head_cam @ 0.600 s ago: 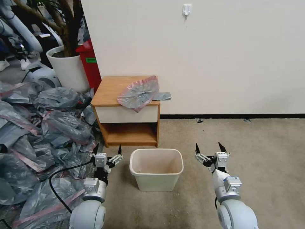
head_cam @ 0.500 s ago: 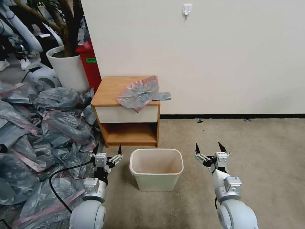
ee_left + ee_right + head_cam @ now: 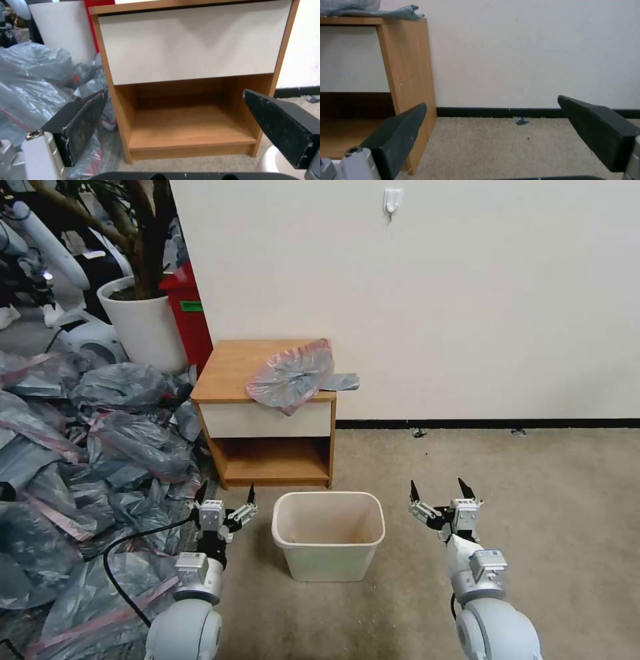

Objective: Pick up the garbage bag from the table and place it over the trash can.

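The crinkly grey plastic garbage bag (image 3: 293, 375) with pink rim lies on the low wooden desk (image 3: 227, 370). Left tool (image 3: 225, 493) and right tool (image 3: 439, 489) hover released beside the cream rectangular plastic trash can (image 3: 328, 537).

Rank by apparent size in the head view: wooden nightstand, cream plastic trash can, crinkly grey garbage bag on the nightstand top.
1. Light-brown wooden nightstand, clearly largest.
2. Cream-white rectangular plastic trash can.
3. Crinkly grey garbage bag with pink-red rim.

The can and the bag look close in spread, and the can is nearer the camera, so that order is unsure.
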Motion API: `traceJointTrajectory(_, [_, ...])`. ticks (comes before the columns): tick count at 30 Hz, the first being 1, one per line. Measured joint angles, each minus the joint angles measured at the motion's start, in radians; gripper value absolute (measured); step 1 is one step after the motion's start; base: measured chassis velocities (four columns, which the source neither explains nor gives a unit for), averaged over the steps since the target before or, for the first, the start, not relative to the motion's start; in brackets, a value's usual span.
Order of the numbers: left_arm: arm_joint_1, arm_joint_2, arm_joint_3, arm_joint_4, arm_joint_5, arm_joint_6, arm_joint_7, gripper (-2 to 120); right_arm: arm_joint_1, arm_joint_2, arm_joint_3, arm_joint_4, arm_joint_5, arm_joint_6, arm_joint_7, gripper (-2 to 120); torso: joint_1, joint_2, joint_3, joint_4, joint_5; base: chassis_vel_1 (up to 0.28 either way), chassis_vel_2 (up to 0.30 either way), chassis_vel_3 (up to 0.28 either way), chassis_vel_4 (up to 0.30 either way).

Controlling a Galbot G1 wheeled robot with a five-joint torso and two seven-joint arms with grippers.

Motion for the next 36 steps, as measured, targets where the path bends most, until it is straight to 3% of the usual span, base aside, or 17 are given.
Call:
traceJointTrajectory(30, [0.001,0.000,0.000,0.000,-0.001,0.001,0.000,100,-0.001,0.000,0.000,0.001,0.000,0.000,0.000,100,0.000,0.000,0.000,0.0000,0.0000,0.000,0.000,0.000,0.000])
traceJointTrajectory(36, [0.092,0.027,-0.017,-0.124,-0.067,0.090,-0.002,100,-0.080,0.042,0.021,0.121,0.037,-0.026,0.000,100,0.000,0.000,0.000,0.0001,-0.0001,0.000,0.000,0.000,0.000])
